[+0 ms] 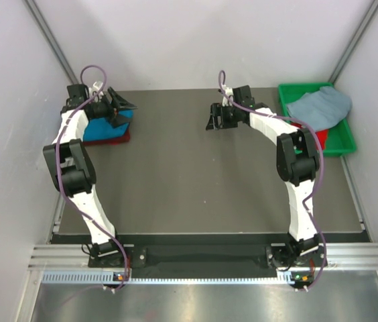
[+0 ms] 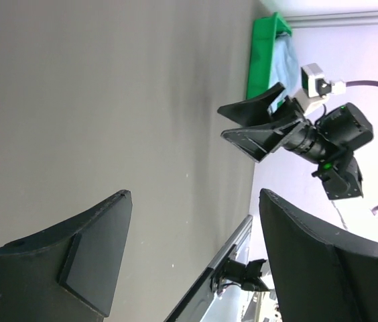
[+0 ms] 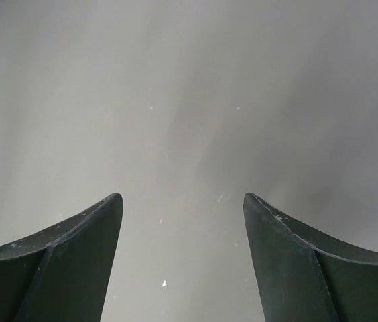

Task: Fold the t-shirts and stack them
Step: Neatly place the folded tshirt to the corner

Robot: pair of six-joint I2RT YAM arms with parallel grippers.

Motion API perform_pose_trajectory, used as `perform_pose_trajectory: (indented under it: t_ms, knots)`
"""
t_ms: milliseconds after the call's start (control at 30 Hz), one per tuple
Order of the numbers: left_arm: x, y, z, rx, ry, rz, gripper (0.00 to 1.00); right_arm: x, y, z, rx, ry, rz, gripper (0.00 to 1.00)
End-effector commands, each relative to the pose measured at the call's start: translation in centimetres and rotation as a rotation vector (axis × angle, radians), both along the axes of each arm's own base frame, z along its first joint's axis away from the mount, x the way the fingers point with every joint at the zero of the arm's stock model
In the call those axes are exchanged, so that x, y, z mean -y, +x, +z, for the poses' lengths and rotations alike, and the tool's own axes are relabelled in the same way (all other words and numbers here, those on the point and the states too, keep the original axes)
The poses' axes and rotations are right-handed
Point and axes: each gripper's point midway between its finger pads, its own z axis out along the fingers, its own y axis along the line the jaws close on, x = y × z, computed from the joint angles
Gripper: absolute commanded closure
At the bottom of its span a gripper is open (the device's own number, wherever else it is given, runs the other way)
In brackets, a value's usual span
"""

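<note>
At the far left corner of the table (image 1: 175, 174) lay a small pile of two shirts: a turquoise-blue shirt (image 1: 99, 127) folded on top of a dark red shirt (image 1: 110, 139), whose edge showed along the near and right sides. The left arm reached over this pile, and the left end effector (image 1: 127, 107) sat just at the pile's right edge. Its fingers were spread wide, and its own camera showed only bare table in the gap of the left end effector (image 2: 194, 198). Whether a finger touched the blue cloth could not be told. Toward the middle of the far side, well apart from the pile, the right end effector (image 1: 214, 117) hung over the table. Its fingers were also spread wide, with only the grey surface showing between them in the right wrist view (image 3: 182, 198). It also appeared side-on in the left wrist view (image 2: 256, 131), with its fingers parted. At the far right stood a green bin (image 1: 285, 104) with two more shirts in it. A pale grey-blue shirt (image 1: 322, 107) was heaped loosely on top, spilling over the bin's far right corner. A red shirt (image 1: 321, 139) lay under it, showing near the bin's front. The left wrist view also caught the bin (image 2: 261, 60) and the pale cloth (image 2: 284, 64) inside it.
</note>
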Motion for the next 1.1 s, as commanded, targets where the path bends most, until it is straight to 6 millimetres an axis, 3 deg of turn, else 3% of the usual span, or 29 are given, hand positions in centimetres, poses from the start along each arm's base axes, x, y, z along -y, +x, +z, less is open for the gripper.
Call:
perform_pose_trajectory:
  t_ms: [0,133,300,700,800,933,1033,1067]
  knots:
    - [-0.9,1.3,2.2,0.103,-0.024,-0.012,0.19,-1.3,0.6,2.0,0.064,0.019,0.036,0.27]
    - [-3.1,2.3,-0.5,0.068,-0.013,0.027,0.20,-1.0,0.2,1.8,0.065,0.006,0.037,0.27]
    - [-3.7,1.8,-3.7,-0.009,-0.044,0.028,0.20,-0.8,-0.1,1.6,0.057,-0.003,0.041,0.27]
    - [-2.3,-3.2,-5.4,-0.167,-0.126,0.046,0.20,-1.3,0.4,1.6,0.056,0.011,0.042,0.27]
    - [-1.9,-4.0,-5.2,-0.182,-0.146,0.048,0.21,-1.5,0.3,1.6,0.057,0.016,0.046,0.27]
    - [-2.1,-3.5,-4.3,-0.123,-0.109,0.026,0.21,-1.4,0.4,1.6,0.056,0.015,0.045,0.27]
    - [-2.1,-2.4,-1.0,-0.015,-0.061,-0.016,0.21,-1.4,0.2,1.9,0.063,0.014,0.050,0.27]
    - [-2.2,-1.6,1.3,0.059,-0.031,-0.029,0.21,-1.3,0.2,2.0,0.067,0.012,0.047,0.27]
